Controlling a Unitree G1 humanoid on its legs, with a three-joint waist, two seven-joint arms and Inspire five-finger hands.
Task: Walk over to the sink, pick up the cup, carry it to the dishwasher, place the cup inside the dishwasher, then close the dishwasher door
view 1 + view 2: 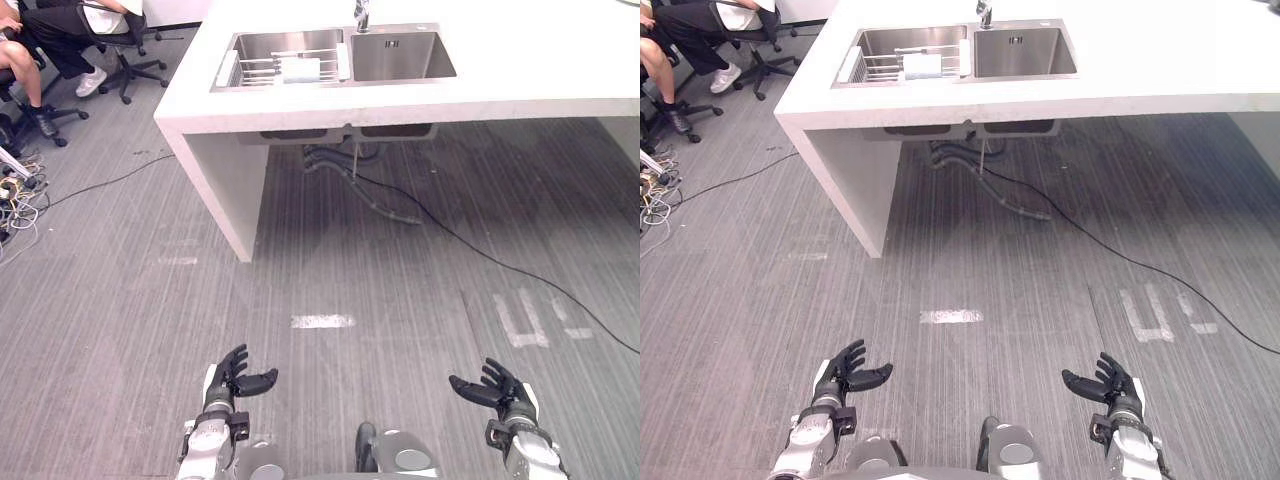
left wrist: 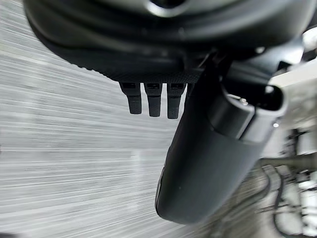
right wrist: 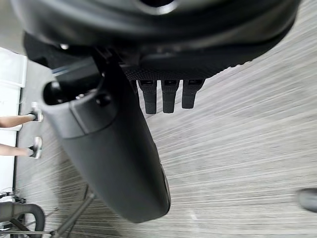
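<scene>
Counter (image 1: 520, 70); cup (image 1: 299, 69) in rack (image 1: 258, 68) indistinct

Bright, even overhead light; soft shadow under counter (image 1: 520, 75) on floor (image 1: 120, 330); faint sheen on sink (image 1: 400, 58) steel.

The sink (image 1: 398, 58) is a steel double basin set into the top of a white counter (image 1: 520, 60), near the counter's left end. A wire rack (image 1: 258, 68) sits across the left basin, and the cup (image 1: 299, 69), pale and whitish, rests on that rack; whether it stands upright cannot be told
</scene>
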